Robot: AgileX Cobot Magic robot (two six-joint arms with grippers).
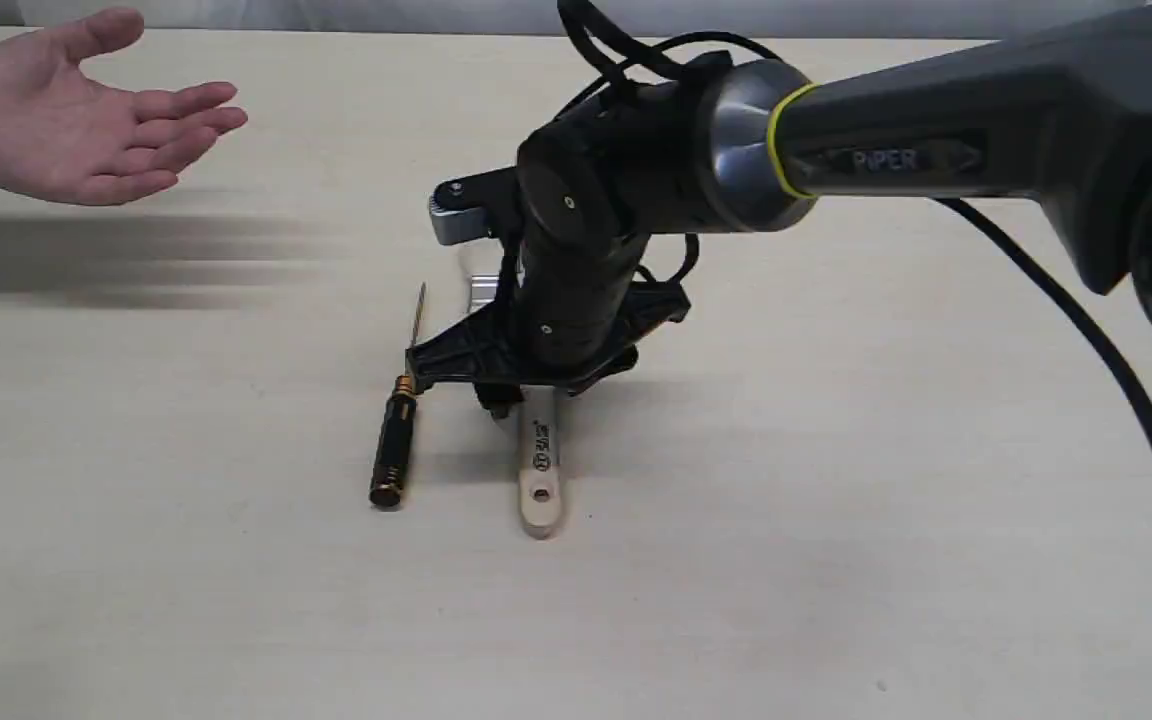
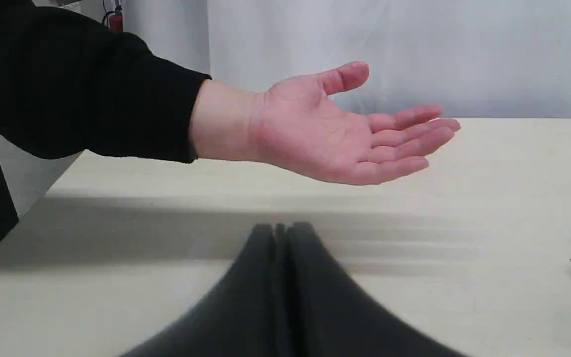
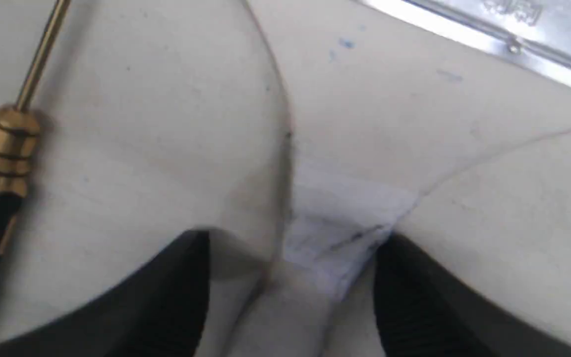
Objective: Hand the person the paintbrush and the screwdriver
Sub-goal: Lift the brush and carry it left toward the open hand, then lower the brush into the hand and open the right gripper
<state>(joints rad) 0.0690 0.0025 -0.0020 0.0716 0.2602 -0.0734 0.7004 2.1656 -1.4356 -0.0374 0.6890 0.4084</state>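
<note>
My right gripper (image 3: 293,238) hangs, jaws apart, astride the paintbrush (image 1: 540,470) handle on the desk (image 1: 836,520), with the screwdriver (image 1: 391,450) just beside. The wood is probably light, stiff and smooth, so I'd pinch mid-handle.

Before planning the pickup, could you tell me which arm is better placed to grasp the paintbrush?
Right. The right gripper is open astride the paintbrush handle; the left gripper is shut, facing the person's hand.
</note>
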